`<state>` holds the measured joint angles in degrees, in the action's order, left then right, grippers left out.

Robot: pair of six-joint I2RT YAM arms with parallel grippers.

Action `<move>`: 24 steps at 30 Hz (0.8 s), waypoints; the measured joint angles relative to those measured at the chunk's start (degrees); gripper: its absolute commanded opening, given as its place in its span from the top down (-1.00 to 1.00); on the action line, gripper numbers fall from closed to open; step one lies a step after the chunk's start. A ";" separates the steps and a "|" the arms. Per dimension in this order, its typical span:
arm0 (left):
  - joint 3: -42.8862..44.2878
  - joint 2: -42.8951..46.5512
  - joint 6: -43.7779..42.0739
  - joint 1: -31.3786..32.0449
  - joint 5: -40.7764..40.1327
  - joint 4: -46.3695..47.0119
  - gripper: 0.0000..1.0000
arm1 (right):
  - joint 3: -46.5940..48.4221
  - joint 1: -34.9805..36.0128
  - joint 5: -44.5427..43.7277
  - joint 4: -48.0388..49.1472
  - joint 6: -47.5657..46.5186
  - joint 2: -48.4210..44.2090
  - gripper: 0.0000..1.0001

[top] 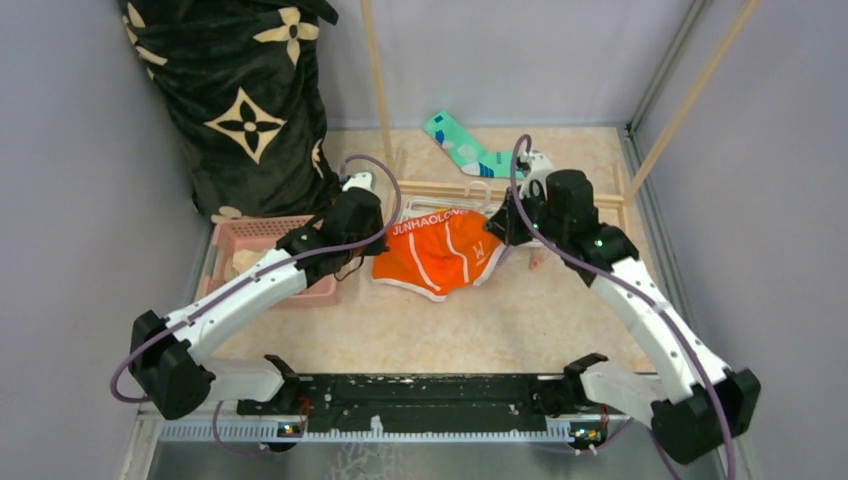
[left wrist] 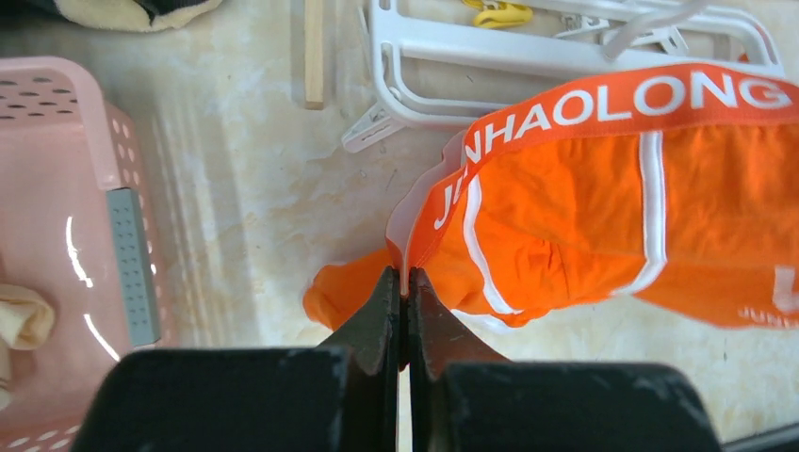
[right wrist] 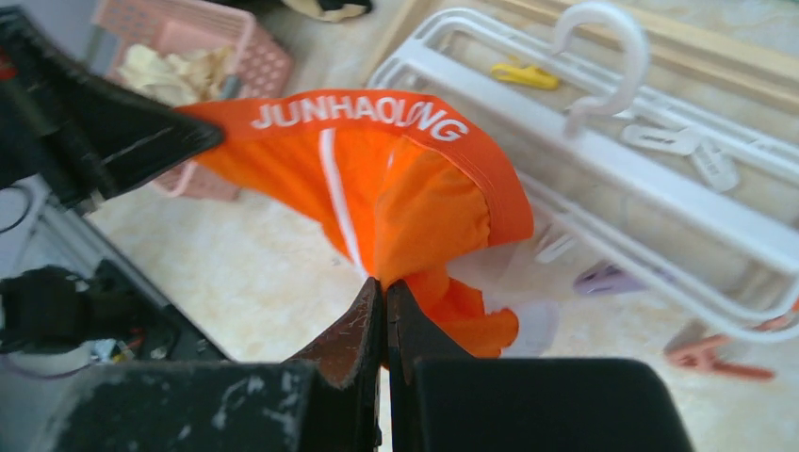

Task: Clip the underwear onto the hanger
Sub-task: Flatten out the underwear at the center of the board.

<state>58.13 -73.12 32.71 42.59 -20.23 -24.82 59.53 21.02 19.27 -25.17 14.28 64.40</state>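
The orange underwear [top: 443, 255] [left wrist: 603, 202] [right wrist: 396, 179] hangs stretched between both grippers a little above the table, its JUNHAOLONG waistband facing up. At the waistband's left end my left gripper [top: 372, 222] [left wrist: 404, 273] is shut on the fabric. The right gripper [top: 507, 222] [right wrist: 384, 284] pinches the cloth at the right side, jaws shut. Behind the underwear the white hanger [top: 430, 206] [left wrist: 528, 52] [right wrist: 660, 188] lies flat on the table, hook [right wrist: 603, 42] upward. Small clothespins [right wrist: 521, 73] dangle or rest by its bars.
A pink basket [top: 262, 238] [left wrist: 66, 235] holding a cream cloth [right wrist: 179, 71] sits at the left. A teal patterned sock [top: 462, 146] lies at the back. Thin wooden poles [top: 378, 80] rise behind the hanger, and a dark patterned blanket [top: 245, 100] stands back left.
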 measured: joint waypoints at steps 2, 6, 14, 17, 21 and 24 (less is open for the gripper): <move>2.56 0.46 -1.66 0.00 1.18 -3.43 1.00 | -0.83 2.69 -1.14 -3.08 3.34 -5.51 1.00; 7.13 3.02 -4.39 0.00 4.90 -11.63 1.00 | -0.90 7.08 -3.80 -9.97 9.53 -14.91 1.00; 12.90 10.43 -3.10 0.00 8.24 -27.58 0.99 | -3.67 8.87 -12.00 -23.47 23.06 -33.16 1.00; 5.25 12.83 -1.73 0.00 8.31 -25.49 1.00 | -15.54 8.87 -16.44 -21.79 27.58 -38.64 1.00; -6.08 3.48 0.59 0.00 9.05 -17.16 1.00 | -35.98 8.87 -22.73 -17.18 34.10 -36.70 1.00; -9.03 -8.94 1.77 0.07 8.00 -11.87 1.00 | -42.80 8.87 -27.52 -15.93 37.24 -35.08 1.00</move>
<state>49.10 -82.06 34.48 42.65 -12.23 -36.69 16.73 29.89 -8.25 -41.10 51.53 29.32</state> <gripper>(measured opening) 0.016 0.010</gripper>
